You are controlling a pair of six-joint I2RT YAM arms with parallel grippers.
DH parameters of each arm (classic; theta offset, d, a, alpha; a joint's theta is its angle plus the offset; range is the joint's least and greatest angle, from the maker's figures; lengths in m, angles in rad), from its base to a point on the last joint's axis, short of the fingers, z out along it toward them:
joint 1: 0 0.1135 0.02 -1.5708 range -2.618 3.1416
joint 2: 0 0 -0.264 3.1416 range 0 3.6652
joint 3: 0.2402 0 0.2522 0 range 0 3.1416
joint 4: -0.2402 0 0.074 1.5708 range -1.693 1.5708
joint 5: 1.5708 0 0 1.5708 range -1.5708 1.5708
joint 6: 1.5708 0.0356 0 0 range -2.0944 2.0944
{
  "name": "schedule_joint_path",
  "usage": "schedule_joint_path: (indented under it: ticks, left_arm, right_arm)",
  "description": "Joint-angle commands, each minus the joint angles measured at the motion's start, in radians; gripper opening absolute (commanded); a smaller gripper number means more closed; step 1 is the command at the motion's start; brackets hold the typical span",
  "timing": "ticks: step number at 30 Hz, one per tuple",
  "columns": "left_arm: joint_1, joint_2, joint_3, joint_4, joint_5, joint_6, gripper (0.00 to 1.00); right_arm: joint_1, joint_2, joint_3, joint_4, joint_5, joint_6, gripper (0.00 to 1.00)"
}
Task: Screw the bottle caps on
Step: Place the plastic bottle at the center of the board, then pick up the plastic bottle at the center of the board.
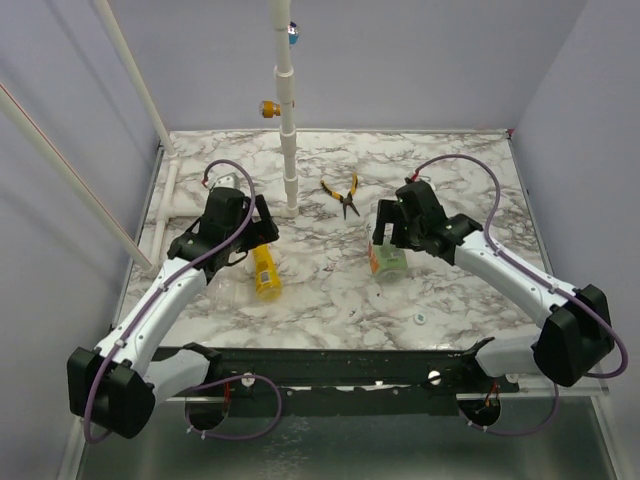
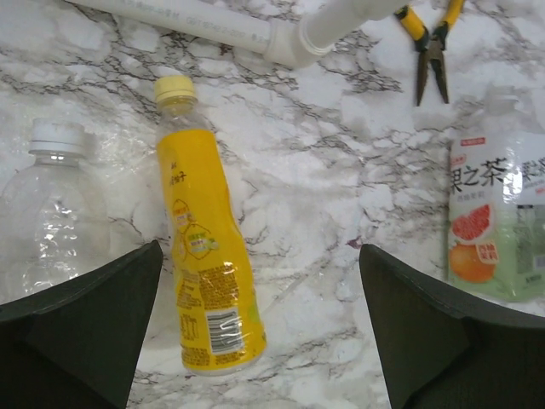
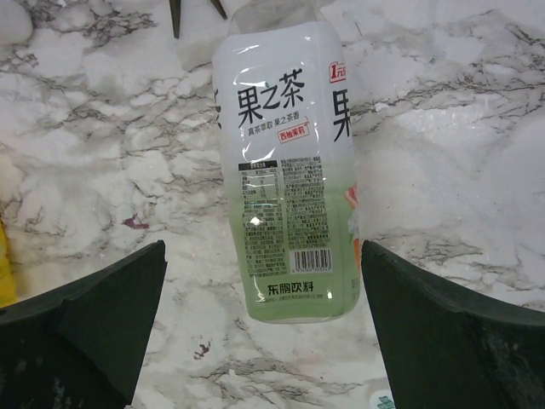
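The yellow bottle (image 2: pixel 204 256) lies flat with its yellow cap (image 2: pixel 174 88) on its neck. My left gripper (image 2: pixel 258 256) hovers open above its lower half (image 1: pixel 266 272), touching nothing. Left of it lies a clear bottle (image 2: pixel 47 221) wearing a whitish cap (image 2: pixel 58 136). The bottle with the green-and-white label (image 3: pixel 289 170) lies under my right gripper (image 3: pixel 263 247), which is open, its base between the fingers without contact; its neck runs out of view. A loose whitish cap (image 1: pixel 420 320) rests on the table near the front right, also at the bottom edge of the right wrist view (image 3: pixel 379 400).
Yellow-handled pliers (image 1: pixel 343 195) lie at the back middle. A white pipe stand (image 1: pixel 288 130) rises behind the left gripper, with a pipe along the table's left side (image 2: pixel 196 17). Walls close the marble table (image 1: pixel 330 300) on three sides.
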Motion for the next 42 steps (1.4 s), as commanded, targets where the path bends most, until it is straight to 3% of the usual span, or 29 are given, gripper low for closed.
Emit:
schedule_joint_path:
  ticks: [1, 15, 20, 24, 28, 34, 42]
  left_arm:
    - [0.006, -0.088, 0.02, -0.052, 0.182, 0.04, 0.99]
    - [-0.002, -0.102, 0.0, 0.008, 0.434, 0.01, 0.99]
    - [-0.006, -0.062, -0.014, 0.066, 0.48, -0.02, 0.99]
    - [-0.011, -0.029, -0.041, 0.132, 0.511, -0.065, 0.99]
    - [-0.012, -0.005, -0.07, 0.202, 0.529, -0.104, 0.99]
    - [-0.013, 0.024, -0.101, 0.321, 0.593, -0.16, 0.99]
    - [-0.013, 0.023, -0.155, 0.594, 0.73, -0.244, 0.99]
  right_arm:
    - [-0.001, 0.061, 0.031, -0.01, -0.031, -0.041, 1.0]
    - [-0.001, 0.322, 0.115, -0.035, 0.111, -0.113, 1.0]
    - [-0.001, 0.356, 0.099, 0.004, 0.071, -0.122, 1.0]
    - [0.0, 0.363, 0.066, 0.052, 0.012, -0.114, 0.92]
    - [-0.002, 0.339, 0.039, 0.09, -0.033, -0.105, 0.77]
    - [-0.008, 0.194, 0.017, 0.164, -0.212, -0.117, 0.52]
    - [-0.016, -0.043, -0.054, 0.342, -0.645, -0.088, 0.5]
